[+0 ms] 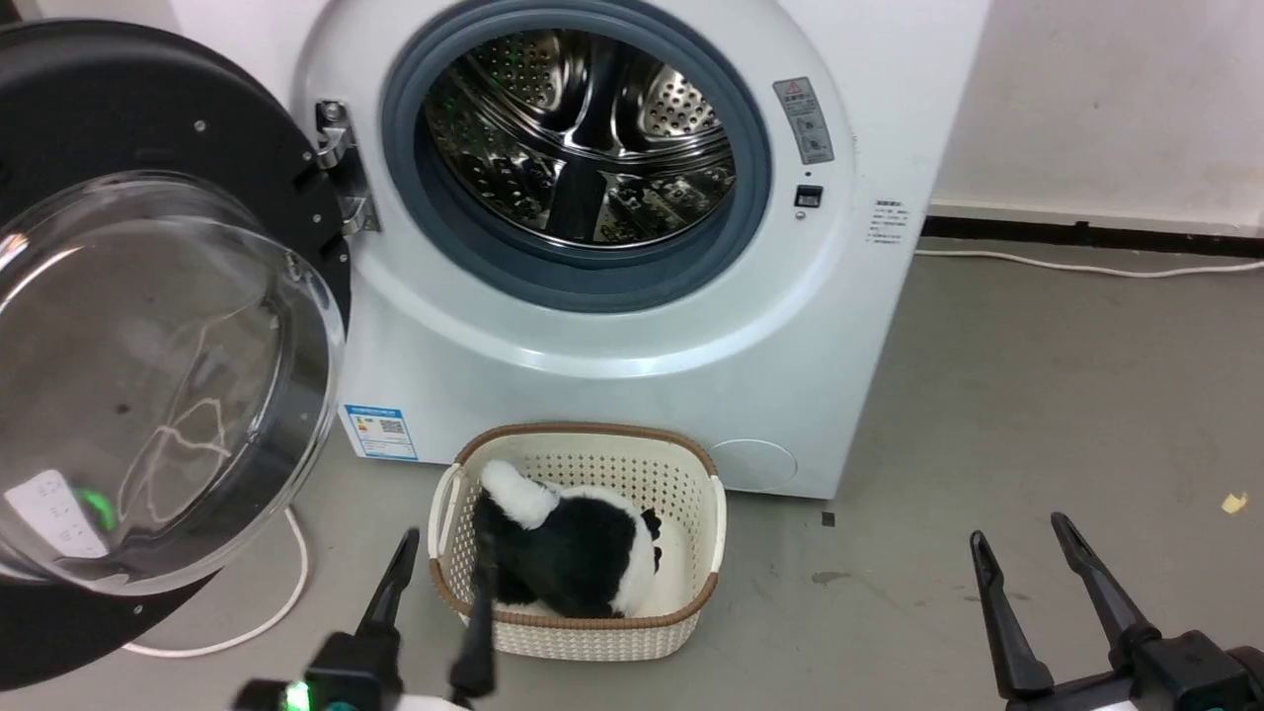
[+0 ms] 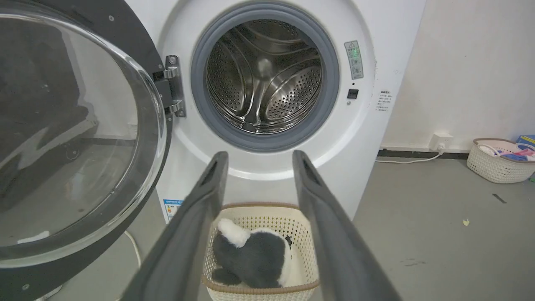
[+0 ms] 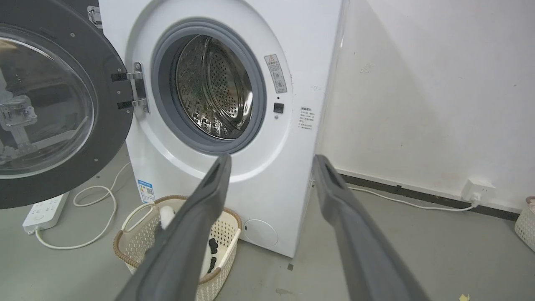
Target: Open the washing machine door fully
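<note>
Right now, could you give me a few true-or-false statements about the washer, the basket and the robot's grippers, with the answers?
1. The washing machine door stands open, hinged on the robot's left of the drum. True.
2. The drum holds laundry. False: it looks empty.
3. A black and white soft toy lies in the basket. True.
4. The left gripper grips the door. False: it is open and apart from the door.
5. The right gripper is shut. False: its fingers are spread and hold nothing.
</note>
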